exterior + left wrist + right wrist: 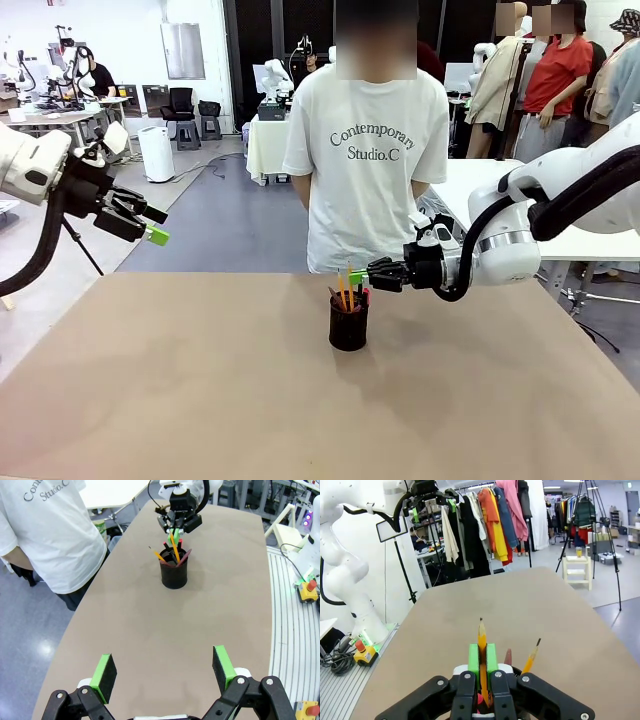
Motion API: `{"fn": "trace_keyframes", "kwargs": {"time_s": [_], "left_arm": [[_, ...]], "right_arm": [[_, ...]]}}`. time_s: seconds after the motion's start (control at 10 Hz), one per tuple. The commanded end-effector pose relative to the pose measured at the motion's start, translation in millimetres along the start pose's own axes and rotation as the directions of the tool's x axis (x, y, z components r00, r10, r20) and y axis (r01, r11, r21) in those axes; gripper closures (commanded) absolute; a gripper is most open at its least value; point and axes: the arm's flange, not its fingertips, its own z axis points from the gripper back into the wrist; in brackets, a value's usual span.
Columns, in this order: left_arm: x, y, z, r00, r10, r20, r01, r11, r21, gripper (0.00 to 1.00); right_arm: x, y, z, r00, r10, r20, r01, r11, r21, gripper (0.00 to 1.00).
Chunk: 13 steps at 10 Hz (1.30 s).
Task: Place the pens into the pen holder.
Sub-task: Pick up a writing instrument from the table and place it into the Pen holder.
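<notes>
The black mesh pen holder (348, 324) (174, 574) stands upright near the table's middle, with pens leaning inside it. My right gripper (360, 275) (482, 661) hovers just above its rim, shut on a yellow-orange pencil (482, 635) (174, 544) whose lower end is in the cup. A second yellow-orange pencil (532, 656) (159, 556), a reddish-brown pen (507, 656) (184, 556) and a pink-red tip (165, 544) also stick out of the holder. My left gripper (148, 224) (165, 672) is open and empty, raised off the table's left side.
A person in a white T-shirt (365, 150) stands at the far edge of the brown table (200, 400), right behind the holder. In the right wrist view a yellow box with a red button (364, 652) sits beside the table.
</notes>
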Motion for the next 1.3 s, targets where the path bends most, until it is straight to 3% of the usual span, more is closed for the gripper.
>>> {"fn": "trace_keyframes", "kwargs": {"time_s": [0.0, 0.3, 0.7, 0.9, 1.2], "left_arm": [[0, 0, 2, 1.000, 0.002, 0.002, -0.002, 1.000, 0.004, 0.00], [0, 0, 2, 1.000, 0.002, 0.002, -0.002, 1.000, 0.004, 0.00], [0, 0, 2, 1.000, 0.002, 0.002, -0.002, 1.000, 0.004, 0.00], [0, 0, 2, 1.000, 0.002, 0.002, -0.002, 1.000, 0.004, 0.00], [0, 0, 2, 1.000, 0.002, 0.002, -0.002, 1.000, 0.004, 0.00]], "right_arm": [[1, 0, -1, 1.000, 0.016, 0.000, -0.016, 1.000, 0.002, 1.00], [1, 0, -1, 1.000, 0.016, 0.000, -0.016, 1.000, 0.002, 1.00], [17, 7, 6, 0.999, 0.014, -0.042, -0.014, 1.000, -0.014, 0.31], [30, 14, 12, 0.991, 0.021, -0.132, -0.024, 1.000, -0.016, 0.00], [44, 26, 22, 0.971, 0.046, -0.234, -0.051, 0.999, -0.017, 0.00]]}}
